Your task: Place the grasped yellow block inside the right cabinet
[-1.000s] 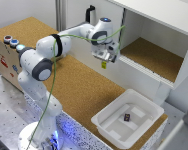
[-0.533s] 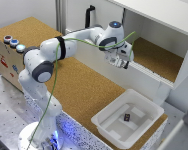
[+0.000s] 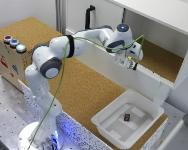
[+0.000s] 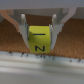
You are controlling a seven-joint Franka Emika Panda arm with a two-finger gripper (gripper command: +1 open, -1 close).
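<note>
In the exterior view, the gripper was held at the mouth of the white-walled, cork-floored right cabinet. In the wrist view, the yellow block, a glossy cube with black marks, was clamped between the fingers.

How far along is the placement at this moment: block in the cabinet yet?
Done: the yellow block is gripped between the fingers of the gripper. In hand: the gripper hangs at the mouth of the right cabinet, about over its front edge. Left: move further inside, lower to the cork floor, release.
</note>
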